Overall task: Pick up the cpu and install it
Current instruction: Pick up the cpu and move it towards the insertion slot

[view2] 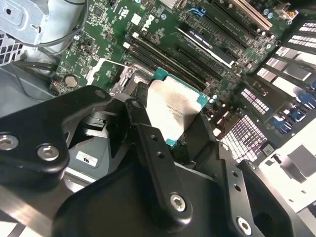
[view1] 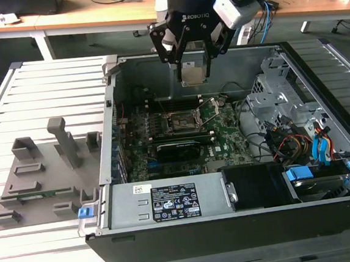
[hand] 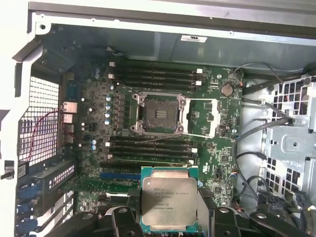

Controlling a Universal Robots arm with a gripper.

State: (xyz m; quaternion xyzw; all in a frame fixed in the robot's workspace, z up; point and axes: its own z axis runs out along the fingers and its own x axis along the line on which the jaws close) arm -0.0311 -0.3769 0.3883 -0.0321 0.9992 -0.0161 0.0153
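one gripper (view1: 192,63) points down into the open computer case (view1: 221,240), clenched on the cpu (hand: 169,205) above the motherboard (hand: 217,163); slatted metal table (view1: 36,88) beneath.

Wht lettering on pincer (view1: 192,65) body, printed stickers (view1: 175,202) on PSU cover (view1: 124,214), faint txt lines on cpu (hand: 169,205) lid.

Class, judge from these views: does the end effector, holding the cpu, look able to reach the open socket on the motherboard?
Probably yes. The end effector holds the cpu above the opened case; the socket lies uncovered with its frame flipped aside, and nothing stands between them.
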